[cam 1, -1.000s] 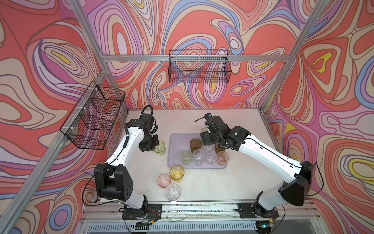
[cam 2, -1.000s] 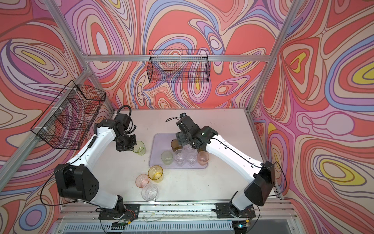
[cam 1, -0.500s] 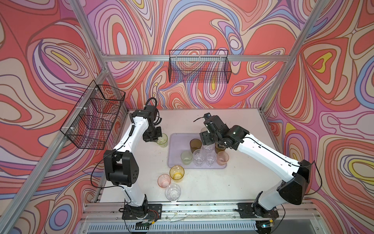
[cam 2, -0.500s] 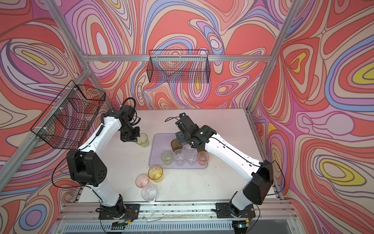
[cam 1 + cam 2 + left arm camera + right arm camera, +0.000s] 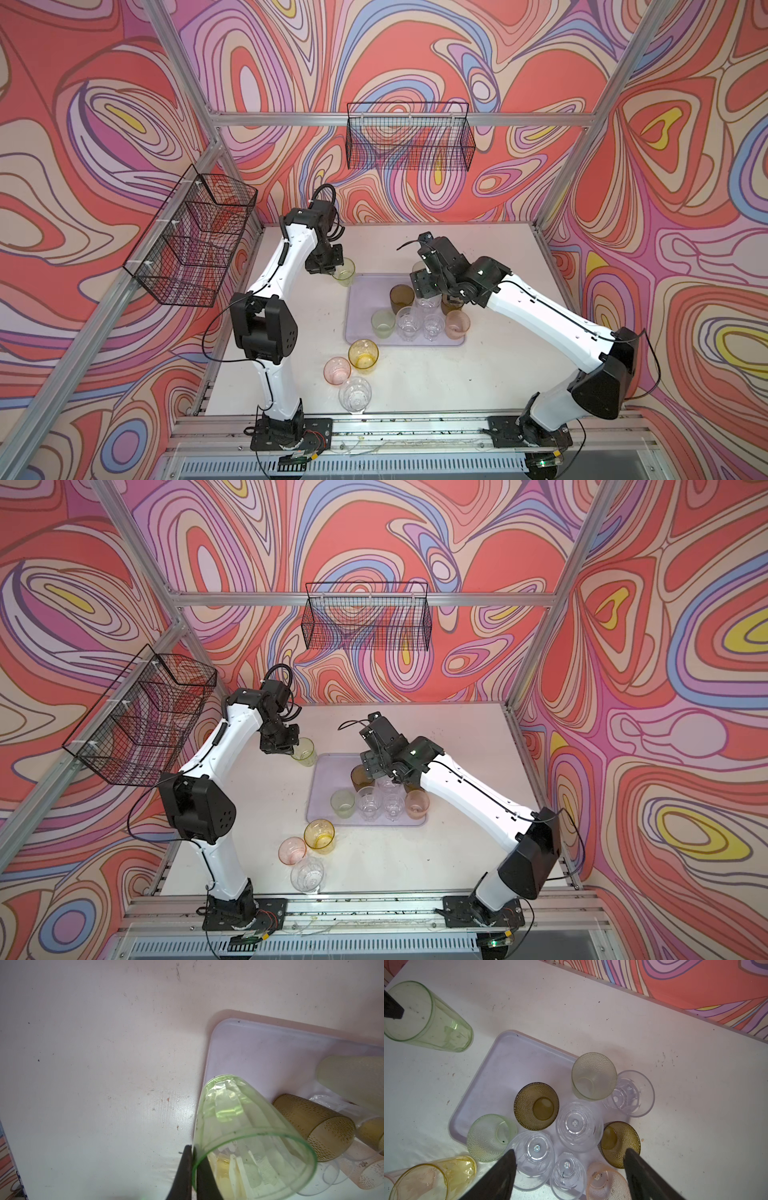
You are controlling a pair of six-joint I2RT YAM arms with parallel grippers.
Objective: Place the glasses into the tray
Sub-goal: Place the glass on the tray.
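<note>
Right wrist | tray [image 5: 500, 1076] holds clear, olive, green, pink glasses [image 5: 536, 1105]

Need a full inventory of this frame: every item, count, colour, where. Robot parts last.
tray: 1, pale lavender, mid-table.
glasses in tray: 9; four clear, two olive-brown, two pale green, one pink; clustered toward the right arm's side, one clear one at the far corner.
loose glasses: 3; amber-yellow, pink, clear; on the table in front of the tray.
green glass: 1, green, by the tray's far corner on the left arm's side.
wire baskets: 2, black; left wall, back wall.
table: 1, white.
left claw: shut on the green glass's rim.
right claw: open, above the glasses in tray.
</note>
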